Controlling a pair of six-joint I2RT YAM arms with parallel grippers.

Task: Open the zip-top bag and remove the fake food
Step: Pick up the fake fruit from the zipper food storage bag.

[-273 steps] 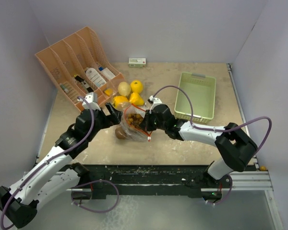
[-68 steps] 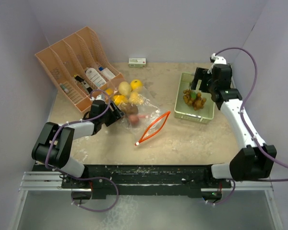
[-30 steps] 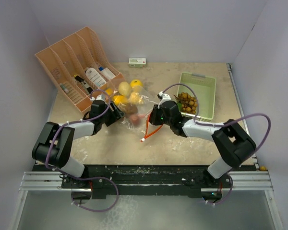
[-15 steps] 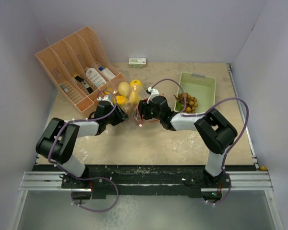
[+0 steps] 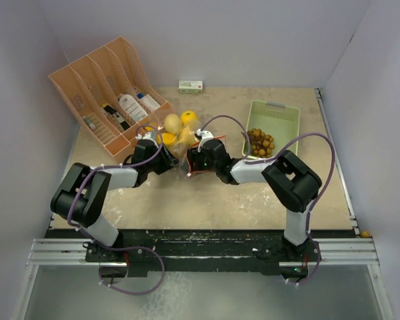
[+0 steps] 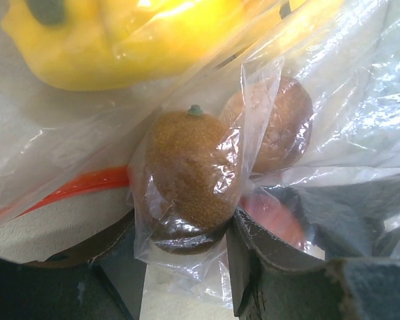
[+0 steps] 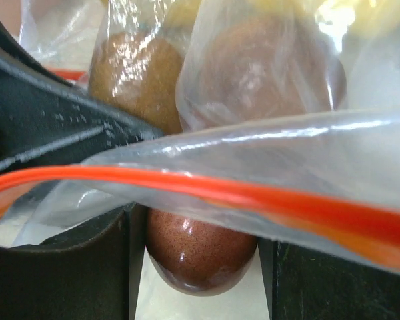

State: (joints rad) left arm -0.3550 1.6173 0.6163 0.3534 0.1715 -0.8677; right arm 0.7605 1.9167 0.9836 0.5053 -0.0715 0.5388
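Note:
The clear zip-top bag (image 5: 185,151) with an orange zip (image 7: 220,193) lies bunched between both grippers. My left gripper (image 5: 171,159) (image 6: 187,260) is shut on the bag's plastic, with a brown speckled fake food piece (image 6: 190,173) wrapped inside it. A second brown piece (image 6: 280,127) and a reddish one (image 6: 273,213) lie behind. My right gripper (image 5: 193,160) (image 7: 200,267) is shut on a glossy reddish-brown piece (image 7: 200,250) under the zip, and both fingers touch it. Two more brown pieces (image 7: 260,67) show through the plastic beyond.
Yellow lemons (image 5: 173,123) and a yellow pepper (image 6: 120,40) sit just behind the bag. A green basket (image 5: 275,107) at the right holds a brown clustered piece (image 5: 260,141). An orange rack (image 5: 107,93) stands at the back left, and a small box (image 5: 191,86) lies by the far wall.
My right gripper has moved left from near the basket to the bag's mouth and closed round the reddish-brown piece. The left jaws narrowed on the bag. The bag bunched up.

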